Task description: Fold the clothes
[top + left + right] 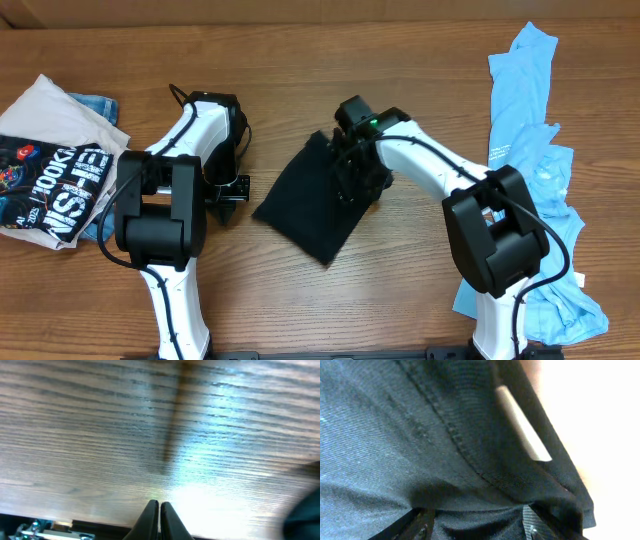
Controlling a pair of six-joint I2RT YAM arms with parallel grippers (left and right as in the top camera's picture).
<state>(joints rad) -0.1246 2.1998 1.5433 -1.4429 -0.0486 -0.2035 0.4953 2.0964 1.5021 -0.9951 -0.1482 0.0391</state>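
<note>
A black T-shirt (305, 205) lies folded into a small slanted rectangle at the middle of the table. My right gripper (352, 185) is down on its right edge. In the right wrist view the black T-shirt (420, 435) fills the frame, showing a hem seam and a white label. Cloth lies between the two fingers (532, 522) of my right gripper (477, 520), which stand wide apart. My left gripper (243, 190) hovers just left of the shirt. Seen from its own wrist, my left gripper (159, 504) is shut with nothing in it, over bare wood. A light blue T-shirt (535, 150) lies crumpled along the right edge.
A white tee with black print (50, 170) rests at the far left on top of a small denim piece (95, 105). The wooden table (300, 70) shows bare wood between the arms and at the back.
</note>
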